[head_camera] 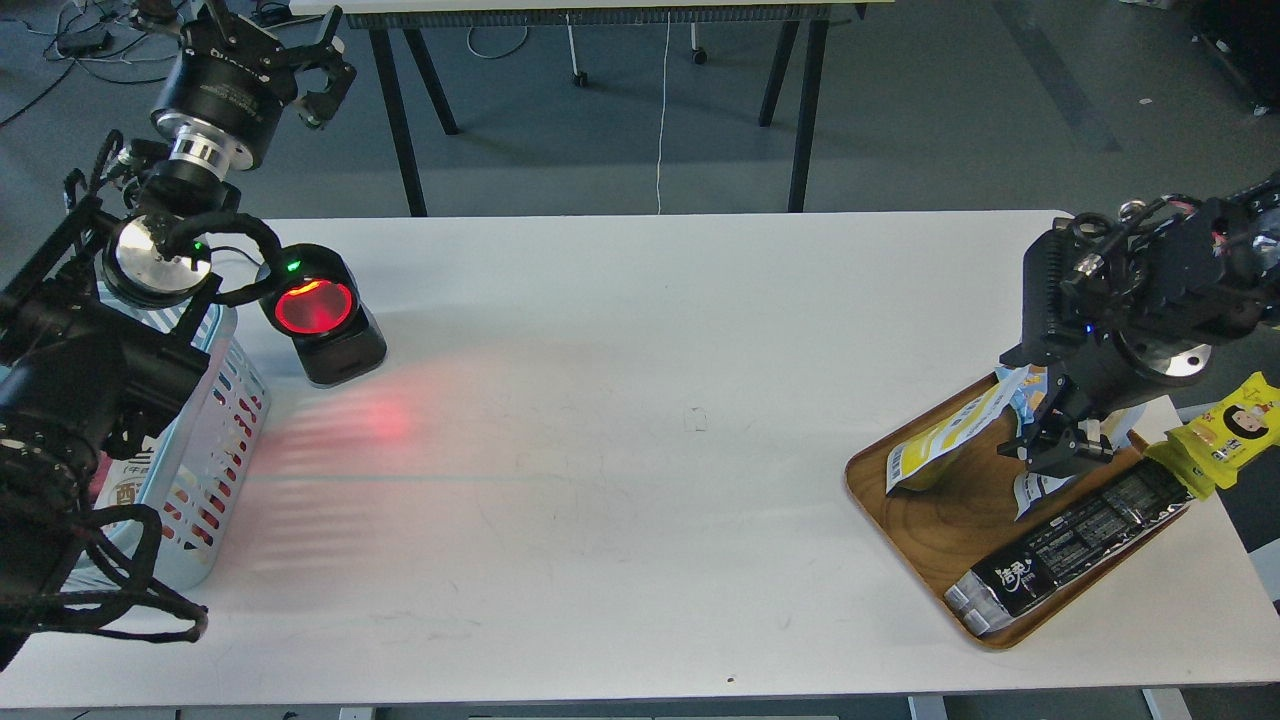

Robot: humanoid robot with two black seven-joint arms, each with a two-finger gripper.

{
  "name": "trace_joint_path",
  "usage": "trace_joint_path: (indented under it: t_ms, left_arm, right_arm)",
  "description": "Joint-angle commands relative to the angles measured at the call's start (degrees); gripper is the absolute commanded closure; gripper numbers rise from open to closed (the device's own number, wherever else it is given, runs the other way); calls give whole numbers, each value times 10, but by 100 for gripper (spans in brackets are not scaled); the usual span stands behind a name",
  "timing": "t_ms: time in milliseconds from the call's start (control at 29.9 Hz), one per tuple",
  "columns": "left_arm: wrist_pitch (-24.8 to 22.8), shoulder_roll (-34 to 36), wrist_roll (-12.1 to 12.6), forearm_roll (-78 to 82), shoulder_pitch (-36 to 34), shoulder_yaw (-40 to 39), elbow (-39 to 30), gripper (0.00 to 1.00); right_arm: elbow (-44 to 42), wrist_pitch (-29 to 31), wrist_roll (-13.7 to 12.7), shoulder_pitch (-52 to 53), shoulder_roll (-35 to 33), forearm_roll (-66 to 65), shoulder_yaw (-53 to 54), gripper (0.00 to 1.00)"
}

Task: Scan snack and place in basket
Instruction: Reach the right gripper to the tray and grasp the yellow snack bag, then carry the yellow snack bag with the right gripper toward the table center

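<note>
The snack (pixel 935 450), a white and yellow pouch, lies tilted at the back of a brown wooden tray (pixel 905 545) at the table's right. My right gripper (pixel 1065 448) points down just right of the pouch, touching or nearly touching its right end. Its dark fingers cannot be told apart. The light blue basket (pixel 215 440) stands at the table's left edge, partly hidden by my left arm. My left gripper (pixel 290 50) is open and empty, raised high beyond the table's back left corner.
A black scanner (pixel 322 315) with a glowing red window stands next to the basket and casts red light on the table. A long black packet (pixel 1075 545) and a small blue-white packet (pixel 1022 385) lie on the tray. A yellow packet (pixel 1225 430) lies right of it.
</note>
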Motion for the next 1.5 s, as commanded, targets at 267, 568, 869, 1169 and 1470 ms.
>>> trace_joint_path:
  t_ms: [267, 568, 869, 1169, 1470]
  left_arm:
    - [0, -1, 2, 2, -2, 0, 1, 1]
    - [0, 2, 2, 2, 0, 0, 2, 0]
    - [0, 2, 3, 3, 1, 0, 1, 1]
    - [0, 2, 4, 4, 1, 0, 2, 1]
    - [0, 2, 4, 4, 2, 1, 1, 1]
  right_arm:
    - [-32, -17, 0, -43, 7, 0, 32, 55]
    - [-46, -19, 0, -70, 26, 0, 61, 86]
    - [-71, -42, 0, -72, 35, 2, 64, 100]
    - [-35, -43, 0, -31, 27, 56, 121, 100]
    - [-46, -40, 0, 38, 134, 189, 130, 100]
